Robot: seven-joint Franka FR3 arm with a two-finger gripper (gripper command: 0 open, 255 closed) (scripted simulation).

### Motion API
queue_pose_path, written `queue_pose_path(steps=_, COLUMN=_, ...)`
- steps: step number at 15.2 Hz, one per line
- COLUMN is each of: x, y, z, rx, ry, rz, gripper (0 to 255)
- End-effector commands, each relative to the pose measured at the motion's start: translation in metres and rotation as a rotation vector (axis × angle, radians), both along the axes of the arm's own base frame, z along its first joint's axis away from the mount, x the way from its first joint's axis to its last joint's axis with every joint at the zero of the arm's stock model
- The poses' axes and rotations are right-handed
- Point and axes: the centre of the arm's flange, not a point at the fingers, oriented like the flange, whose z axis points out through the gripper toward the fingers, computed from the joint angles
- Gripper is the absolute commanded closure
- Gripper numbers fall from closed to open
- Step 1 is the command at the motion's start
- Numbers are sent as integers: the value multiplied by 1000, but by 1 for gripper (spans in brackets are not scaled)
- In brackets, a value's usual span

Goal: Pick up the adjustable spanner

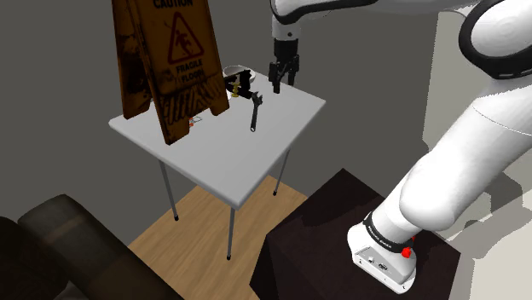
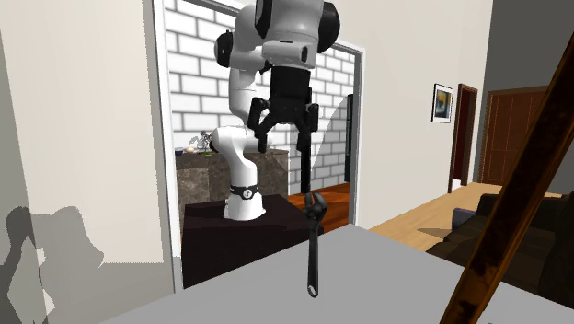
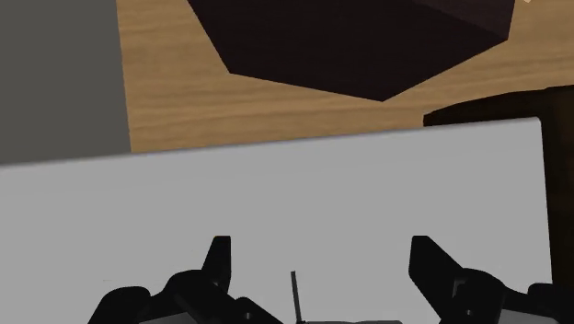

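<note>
The pale grey tabletop (image 1: 256,162) stands under the white arm (image 1: 443,170), which arches high and turns its wrist straight down. Its black tool (image 1: 284,83) hangs above the surface, fingers spread wide, gripping nothing. Just below the tool and slightly aside stands the adjustable spanner (image 1: 255,112). It is dark, slim and upright on the tabletop, head end nearest the tool.

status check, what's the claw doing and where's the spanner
Claw open, empty, up over the table. Adjustable spanner standing upright, untouched, off to the claw's side. Caution sign stands close by; path down looks clear.
</note>
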Motion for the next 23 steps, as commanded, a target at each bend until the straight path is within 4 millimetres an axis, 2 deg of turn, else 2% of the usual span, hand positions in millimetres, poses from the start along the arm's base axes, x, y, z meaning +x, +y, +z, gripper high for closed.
queue_pose_path(steps=1, x=26, y=6, z=-11, rx=-1, ry=18, rz=21, gripper=0)
queue_pose_path(steps=9, x=125, y=24, z=-61, rx=-5, ry=85, rz=100, gripper=0)
queue_pose_path(steps=16, x=125, y=24, z=-98, rx=-5, ry=85, rz=100, gripper=0)
queue_pose_path(steps=18, x=125, y=24, z=-101, rx=-5, ry=85, rz=100, gripper=0)
queue_pose_path(steps=19, x=125, y=25, z=-101, rx=-5, ry=85, rz=100, gripper=255)
queue_pose_path(steps=23, x=125, y=25, z=-101, rx=-5, ry=85, rz=100, gripper=255)
